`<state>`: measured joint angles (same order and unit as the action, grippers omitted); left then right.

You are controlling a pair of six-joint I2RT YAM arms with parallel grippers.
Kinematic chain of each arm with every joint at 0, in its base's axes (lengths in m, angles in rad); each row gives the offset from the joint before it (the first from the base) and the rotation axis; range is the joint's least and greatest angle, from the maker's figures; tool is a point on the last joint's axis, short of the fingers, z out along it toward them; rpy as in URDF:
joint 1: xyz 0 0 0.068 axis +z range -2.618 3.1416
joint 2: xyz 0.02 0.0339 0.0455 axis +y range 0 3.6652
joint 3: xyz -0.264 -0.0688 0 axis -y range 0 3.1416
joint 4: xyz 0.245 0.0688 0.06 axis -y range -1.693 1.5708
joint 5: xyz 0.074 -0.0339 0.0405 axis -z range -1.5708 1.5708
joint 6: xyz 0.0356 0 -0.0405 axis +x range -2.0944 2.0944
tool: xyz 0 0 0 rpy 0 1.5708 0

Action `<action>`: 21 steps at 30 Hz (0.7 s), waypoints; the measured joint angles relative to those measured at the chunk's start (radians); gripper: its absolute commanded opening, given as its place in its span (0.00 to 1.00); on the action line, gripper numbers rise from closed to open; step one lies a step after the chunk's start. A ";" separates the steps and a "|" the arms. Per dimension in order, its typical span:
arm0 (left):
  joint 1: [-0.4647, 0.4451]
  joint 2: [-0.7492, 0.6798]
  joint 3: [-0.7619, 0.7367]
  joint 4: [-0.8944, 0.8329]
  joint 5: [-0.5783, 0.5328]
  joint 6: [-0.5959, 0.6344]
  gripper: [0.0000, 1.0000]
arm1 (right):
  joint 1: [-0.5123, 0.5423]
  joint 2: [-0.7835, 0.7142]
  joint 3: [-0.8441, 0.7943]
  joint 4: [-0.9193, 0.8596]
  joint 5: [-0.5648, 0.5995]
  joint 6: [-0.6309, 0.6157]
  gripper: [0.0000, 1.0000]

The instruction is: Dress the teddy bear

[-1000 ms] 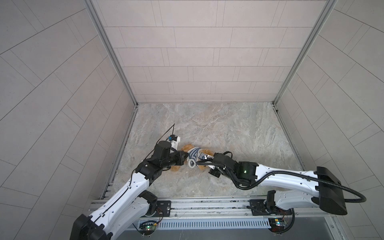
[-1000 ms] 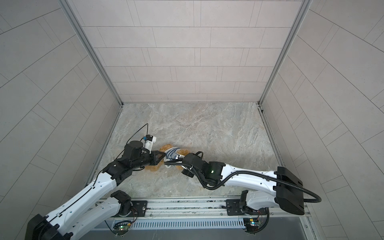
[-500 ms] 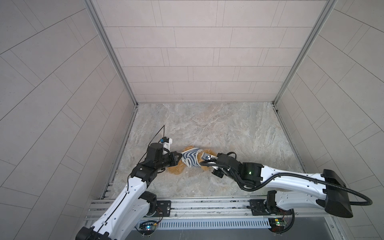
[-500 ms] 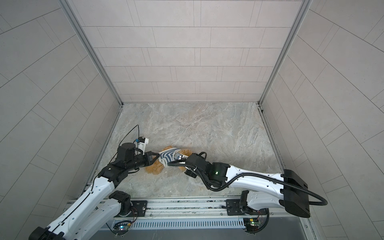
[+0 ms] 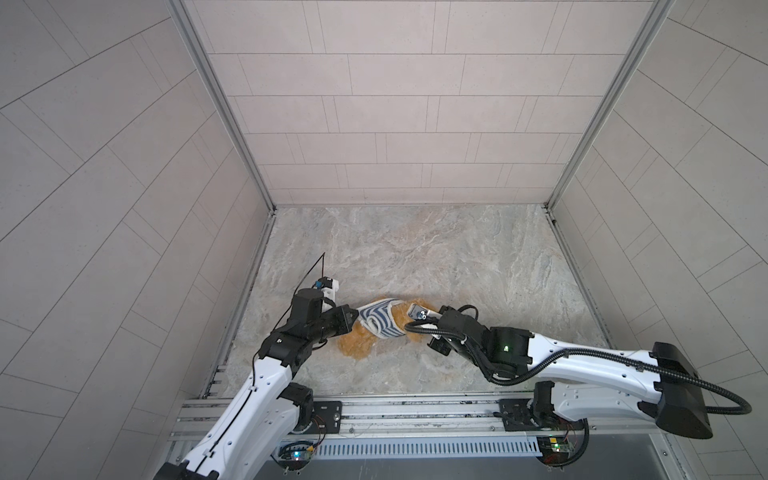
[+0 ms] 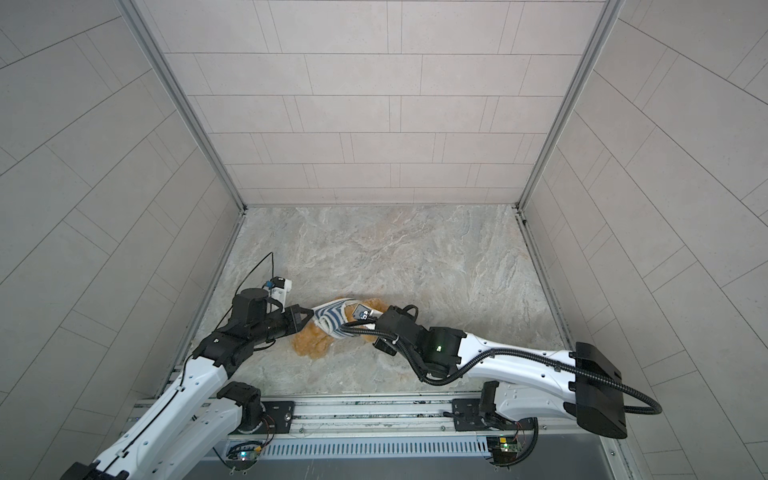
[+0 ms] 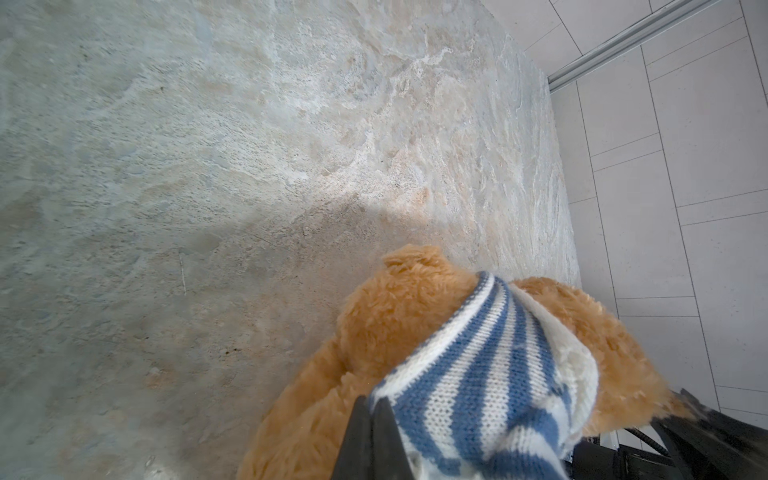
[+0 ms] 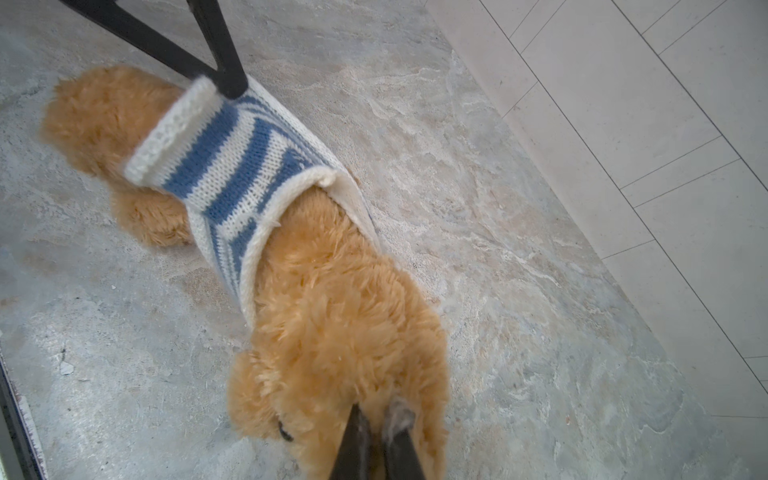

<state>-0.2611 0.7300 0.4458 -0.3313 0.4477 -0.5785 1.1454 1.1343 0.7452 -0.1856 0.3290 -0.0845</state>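
The golden-brown teddy bear lies on the marble floor between both arms. A blue-and-white striped shirt wraps its body. My left gripper is shut on the shirt's edge, and fur shows beyond it. In the right wrist view the shirt is stretched taut, its ribbed band pinched by the left fingers. My right gripper is shut on the fur of the bear's head, beside one black eye. In both top views its tips are hidden.
Tiled walls enclose the marble floor on three sides; the left wall runs close to the left arm. A metal rail carrying both arm bases borders the front edge.
My left gripper has drawn back to the left with the shirt edge, stretching the shirt along the bear. The bear's lower body now shows further out. The right gripper keeps its hold.
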 measured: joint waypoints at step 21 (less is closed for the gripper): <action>-0.002 -0.050 -0.013 -0.028 -0.047 -0.005 0.00 | -0.012 -0.073 -0.034 -0.004 0.016 0.079 0.00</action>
<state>-0.2626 0.6804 0.4332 -0.3592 0.4004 -0.5831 1.1336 1.0611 0.7116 -0.1898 0.3450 -0.0055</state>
